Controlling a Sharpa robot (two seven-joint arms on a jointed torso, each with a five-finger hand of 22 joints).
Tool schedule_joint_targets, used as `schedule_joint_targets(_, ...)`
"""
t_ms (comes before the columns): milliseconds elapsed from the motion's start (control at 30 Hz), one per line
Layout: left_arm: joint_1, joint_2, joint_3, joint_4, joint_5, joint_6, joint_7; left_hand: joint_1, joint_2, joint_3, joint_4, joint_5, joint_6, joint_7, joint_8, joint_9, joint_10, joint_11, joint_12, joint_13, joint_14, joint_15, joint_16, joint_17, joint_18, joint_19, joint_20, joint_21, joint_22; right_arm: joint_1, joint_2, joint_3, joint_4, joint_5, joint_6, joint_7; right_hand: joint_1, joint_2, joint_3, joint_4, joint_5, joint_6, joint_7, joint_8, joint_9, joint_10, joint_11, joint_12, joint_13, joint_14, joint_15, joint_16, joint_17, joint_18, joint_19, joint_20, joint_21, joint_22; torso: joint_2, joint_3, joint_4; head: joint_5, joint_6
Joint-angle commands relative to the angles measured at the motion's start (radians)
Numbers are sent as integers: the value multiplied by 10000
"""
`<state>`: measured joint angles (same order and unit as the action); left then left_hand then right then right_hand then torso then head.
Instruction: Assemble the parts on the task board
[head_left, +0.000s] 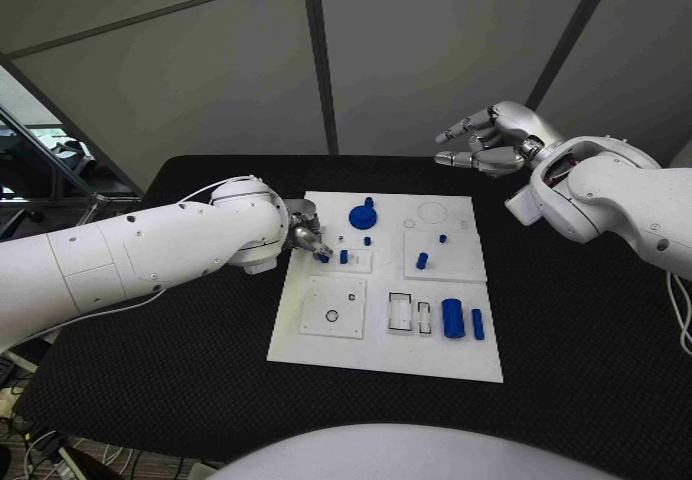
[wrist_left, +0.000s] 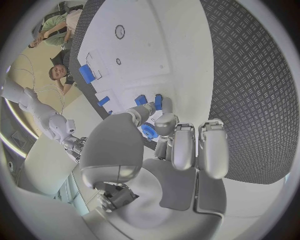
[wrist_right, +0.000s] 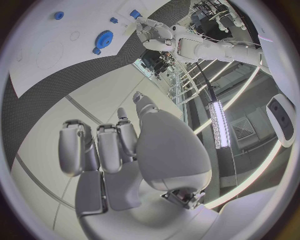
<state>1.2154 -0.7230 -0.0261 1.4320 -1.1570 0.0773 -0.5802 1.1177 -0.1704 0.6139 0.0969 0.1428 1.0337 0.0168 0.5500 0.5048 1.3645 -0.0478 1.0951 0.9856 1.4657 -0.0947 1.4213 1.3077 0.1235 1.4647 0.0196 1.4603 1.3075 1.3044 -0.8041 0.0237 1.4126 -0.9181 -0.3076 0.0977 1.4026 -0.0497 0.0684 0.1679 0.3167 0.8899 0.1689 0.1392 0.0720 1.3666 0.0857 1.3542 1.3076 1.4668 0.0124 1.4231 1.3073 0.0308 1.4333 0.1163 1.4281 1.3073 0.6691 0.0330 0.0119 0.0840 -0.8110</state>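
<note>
The white task board (head_left: 378, 340) lies mid-table. My left hand (head_left: 306, 238) is low over the board's left part and pinches a small blue part (wrist_left: 149, 131) between thumb and a finger, just above a square inset plate (head_left: 351, 262). Another small blue part (head_left: 343, 256) stands on that plate. A blue gear (head_left: 364, 215) stands at the board's far side, with small blue pegs (head_left: 421, 261) to its right. A blue cylinder (head_left: 453, 318) and a blue bar (head_left: 477, 323) lie near the board's right edge. My right hand (head_left: 490, 140) hovers beyond the board's far right corner, fingers apart and holding nothing.
The board lies on a black textured table (head_left: 577, 340). A square plate with a hole (head_left: 333, 306) and two rectangular slots (head_left: 408, 313) occupy the board's near half. A round recess (head_left: 431, 212) sits at the far right of the board.
</note>
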Motion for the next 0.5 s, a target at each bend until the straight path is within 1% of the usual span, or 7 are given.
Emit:
schedule_joint_targets(33, -55, 47, -45, 0, 1, 413, -191, -197, 16, -275, 121, -46, 94, 8, 35, -39, 48, -18, 66, 48, 594, -62, -13, 789, -999, 691, -76, 110, 2102, 19, 9, 6, 19, -14, 47, 89, -99, 31, -20, 54, 65, 51, 17, 33, -14, -6, -31, -9, 77, 494, -69, -46, 261, 190, -41, -14, -67, 874, 3, -2, 0, -8, 5)
schedule_joint_targets(167, -55, 85, -44, -29, 1, 323, -208, -298, 66, -624, 254, -53, 144, 1, 42, -61, 65, -24, 113, 101, 595, -73, -11, 793, -1008, 707, -92, 145, 2128, 19, 15, 6, 19, -13, 52, 98, -99, 31, -20, 54, 65, 51, 17, 33, -14, -6, -31, -9, 77, 494, -69, -46, 261, 190, -41, -14, -67, 874, 5, 0, -1, -16, 11)
schedule_joint_targets(300, -55, 115, -44, -60, 1, 264, -214, -314, 88, -717, 288, -53, 159, -3, 45, -67, 74, -27, 136, 127, 595, -75, -10, 794, -1015, 718, -96, 172, 2143, 19, 13, 6, 22, -12, 56, 97, -99, 31, -20, 54, 65, 51, 17, 33, -14, -6, -31, -9, 77, 494, -69, -46, 261, 190, -41, -14, -67, 874, 4, -4, -5, -22, 14)
schedule_joint_targets(367, -55, 126, -44, -70, 1, 235, -219, -314, 102, -753, 300, -51, 169, -8, 48, -69, 84, -30, 156, 151, 595, -77, -10, 794, -1020, 727, -98, 195, 2156, 19, 11, 6, 22, -12, 56, 96, -99, 31, -20, 54, 65, 51, 17, 33, -14, -6, -31, -9, 77, 494, -69, -46, 261, 190, -41, -14, -67, 874, 4, 2, -9, -8, 6)
schedule_joint_targets(500, -55, 143, -44, -94, 1, 185, -235, -314, 104, -757, 302, -51, 170, -9, 48, -70, 85, -30, 158, 153, 595, -77, -10, 794, -1021, 728, -98, 198, 2158, 19, 11, 6, 19, -12, 52, 95, -99, 31, -20, 54, 65, 51, 17, 33, -14, -6, -31, -9, 77, 494, -69, -46, 261, 190, -41, -14, -67, 874, 0, 4, 5, -26, 1)
